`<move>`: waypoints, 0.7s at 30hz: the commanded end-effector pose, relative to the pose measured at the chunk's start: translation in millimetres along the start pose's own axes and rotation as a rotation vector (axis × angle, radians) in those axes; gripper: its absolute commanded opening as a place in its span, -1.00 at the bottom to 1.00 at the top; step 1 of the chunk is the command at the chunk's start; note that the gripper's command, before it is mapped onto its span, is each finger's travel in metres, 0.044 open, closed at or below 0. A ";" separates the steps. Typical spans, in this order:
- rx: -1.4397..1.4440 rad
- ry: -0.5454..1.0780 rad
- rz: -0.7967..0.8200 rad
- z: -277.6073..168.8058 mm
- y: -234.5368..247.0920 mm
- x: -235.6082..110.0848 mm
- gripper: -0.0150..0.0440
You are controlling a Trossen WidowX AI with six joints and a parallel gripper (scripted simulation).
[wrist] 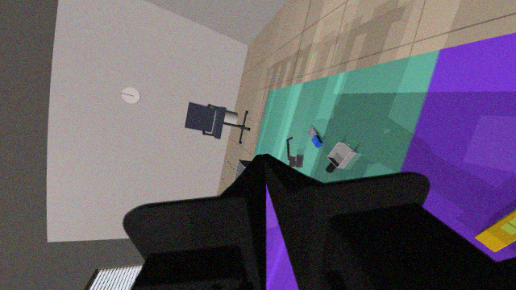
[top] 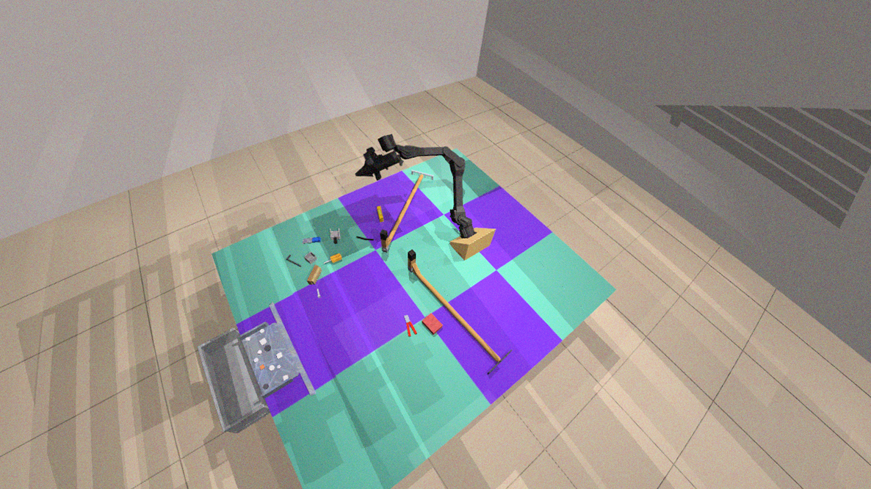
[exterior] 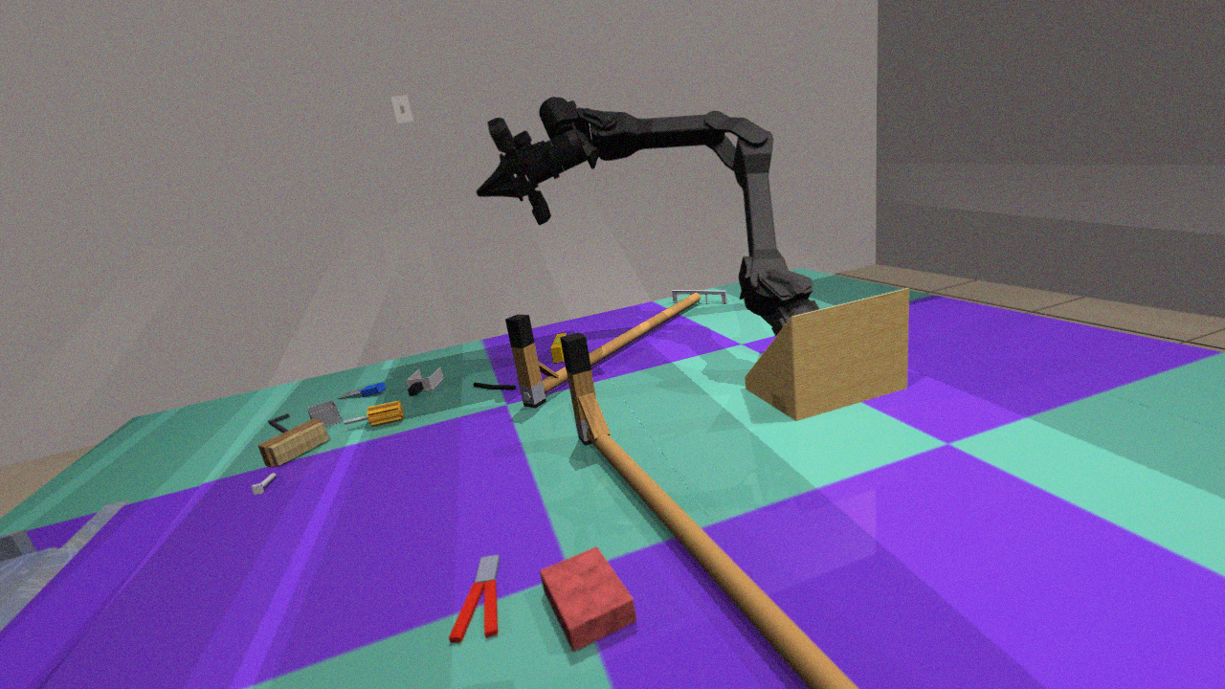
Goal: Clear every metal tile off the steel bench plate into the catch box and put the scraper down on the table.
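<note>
Gripper [exterior: 495, 186]: matte black, wedge-shaped fingers pressed together to a point, nothing between them. It hangs high above the checkered teal-and-purple table [top: 555, 275], tilted downward.

Two long scrapers lie on the table, each a round tan wooden pole with an upright black-capped handle. Nearer scraper [exterior: 685, 531] ends in a thin dark blade; farther scraper [exterior: 634, 329] ends in a pale metal blade.

Steel bench plate [top: 288, 361]: flat, grey, glossy, at the table's far edge from the arm, small metal tiles [top: 268, 344] scattered on it. Catch box [top: 222, 378], grey, open-topped, adjoins it.

Arm base stands behind a tan wooden wedge [exterior: 835, 355].
</note>
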State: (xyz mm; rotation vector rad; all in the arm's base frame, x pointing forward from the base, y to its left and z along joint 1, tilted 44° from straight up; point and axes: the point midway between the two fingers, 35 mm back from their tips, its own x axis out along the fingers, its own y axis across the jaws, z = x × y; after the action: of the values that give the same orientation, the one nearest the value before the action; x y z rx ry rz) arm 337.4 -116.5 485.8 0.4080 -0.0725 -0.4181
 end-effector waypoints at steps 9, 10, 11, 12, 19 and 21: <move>-0.009 0.139 -0.096 -47.7 -6.0 14.2 -0.49; -0.011 0.150 -0.103 -51.6 -6.4 15.0 -0.49; -0.014 0.161 -0.111 -55.4 -6.8 15.7 -0.49; -0.017 0.171 -0.119 -59.2 -7.2 16.3 -0.49; -0.041 0.245 -0.173 -85.6 -10.0 19.4 -0.49; -0.050 0.265 -0.188 -92.9 -10.8 19.8 -0.49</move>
State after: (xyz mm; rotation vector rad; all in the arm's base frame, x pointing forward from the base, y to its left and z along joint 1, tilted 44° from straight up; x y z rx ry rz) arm 362.9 -101.9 408.0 0.4215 0.1955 -0.5278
